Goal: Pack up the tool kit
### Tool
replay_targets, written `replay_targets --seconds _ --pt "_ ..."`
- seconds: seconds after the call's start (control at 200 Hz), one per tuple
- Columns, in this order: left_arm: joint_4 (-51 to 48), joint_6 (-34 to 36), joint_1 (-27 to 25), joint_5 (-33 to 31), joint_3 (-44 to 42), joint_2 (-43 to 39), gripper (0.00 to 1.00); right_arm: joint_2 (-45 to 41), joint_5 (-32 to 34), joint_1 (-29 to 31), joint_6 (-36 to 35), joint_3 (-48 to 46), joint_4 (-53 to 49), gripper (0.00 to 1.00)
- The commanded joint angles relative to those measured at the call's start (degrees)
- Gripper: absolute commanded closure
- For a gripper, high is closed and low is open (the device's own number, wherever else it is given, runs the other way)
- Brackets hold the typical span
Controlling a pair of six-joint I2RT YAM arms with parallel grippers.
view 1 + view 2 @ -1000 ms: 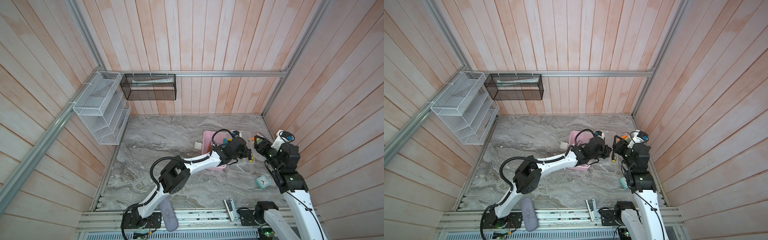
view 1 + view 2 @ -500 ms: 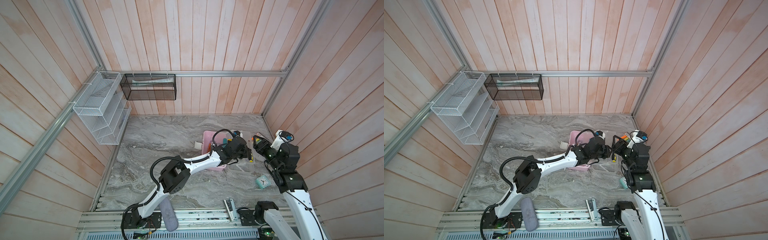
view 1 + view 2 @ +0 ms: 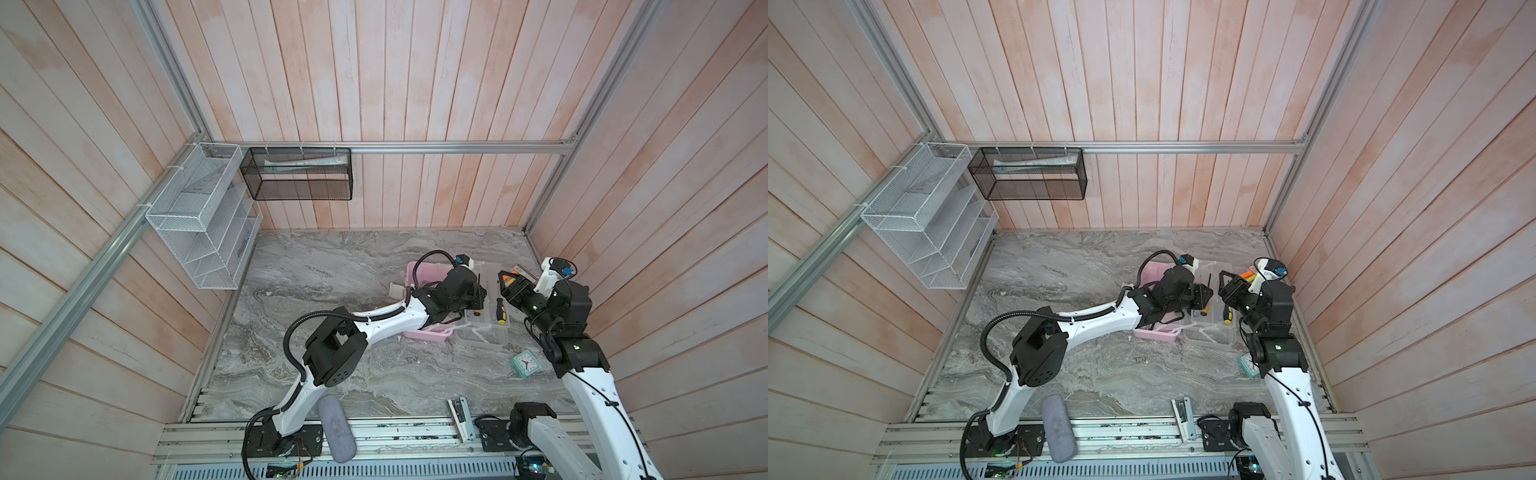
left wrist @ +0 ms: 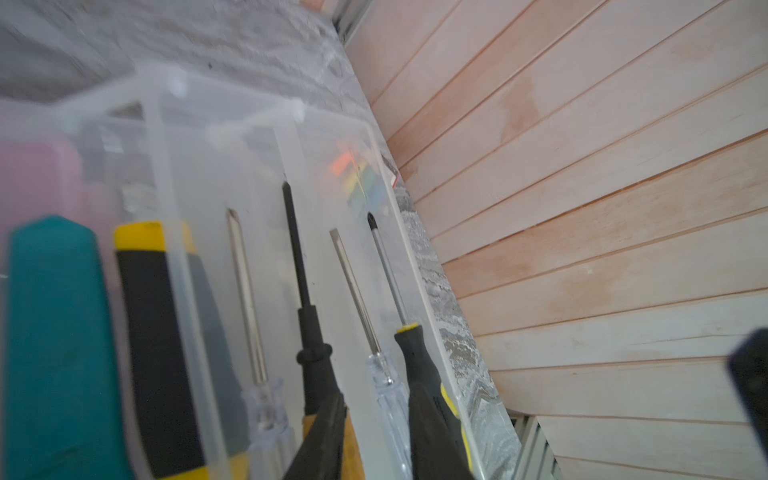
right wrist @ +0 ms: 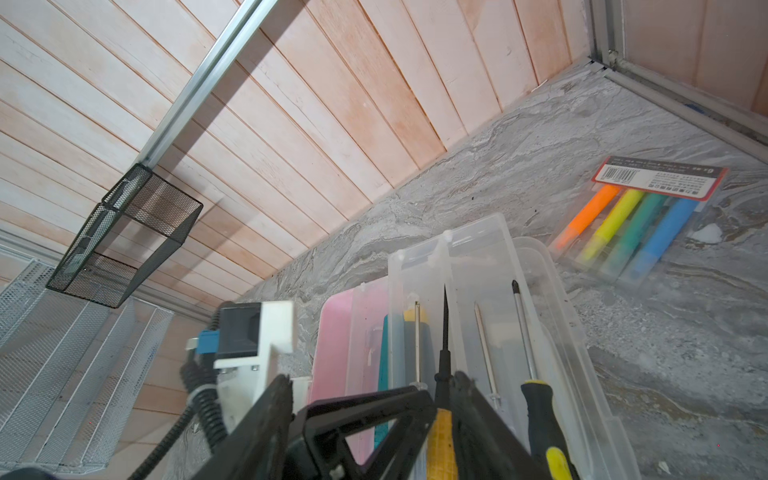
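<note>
Sitting right of centre, just below mid-frame in both top views: the tool kit, opened out on the marble, pink box with the frosted lid lying flat beside it. Lined up in the clear half, tips all one way: the slim screwdrivers, with the teal tool and chunky black-yellow tool over on the pink side.

Hanging low over that row with the left gripper, straddling the black-shafted driver at its yellow-brown handle. Looks released rather than clenched: fingers parted wider than the handle. Hovering just to the right of it in the top views with the right gripper, spread open, carrying nothing.

Judging the feel now: light, rigid, no give at all. Expect rolling and slipping on those thin polished shafts, so take hold across the handle, close to the collar, never on bare steel. Go easy on the squeeze; little force needed. Same plan for the black-and-yellow screwdriver tucked near the lid's outer wall: tight there, so come straight down from above. Treat the lid as the delicate part: thin, springy plastic, probably quick to skate on smooth stone. Pin the pink box down before folding anything shut. Leave the highlighter packet alone, lying apart beyond the lid.
</note>
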Motion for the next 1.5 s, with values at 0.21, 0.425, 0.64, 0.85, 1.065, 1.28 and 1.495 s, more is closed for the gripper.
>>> replay_targets --seconds 0.21,0.425,0.64,0.85,1.065,1.28,1.495 --pt "7.34 19.32 7.05 -12.86 -16.16 -17.68 0.66 0.41 -6.76 -0.09 -0.29 -1.46 2.66 0.40" --pt "3.69 27.03 16.34 -4.75 -16.63 -18.72 0.50 3.29 -6.52 2.51 -1.00 -2.18 2.81 0.41" --pt "-8.67 32.48 19.72 3.52 -6.65 -11.18 0.44 5.88 -3.78 6.20 -0.20 -1.47 3.77 0.41" --pt "-13.42 33.47 20.49 4.18 -1.73 -4.72 0.46 7.56 -2.19 8.69 0.36 -0.60 4.62 0.41" --pt "-20.92 32.58 21.46 4.06 5.88 1.93 0.49 7.67 -1.50 9.27 1.33 -1.76 5.99 0.41" --pt "-21.37 29.88 21.75 3.31 6.87 4.63 0.53 7.48 -0.90 9.43 1.24 -1.91 6.03 0.41" --pt "-23.21 26.81 21.72 2.51 9.02 7.39 0.63 6.42 -0.65 9.42 1.33 -2.56 6.55 0.41"
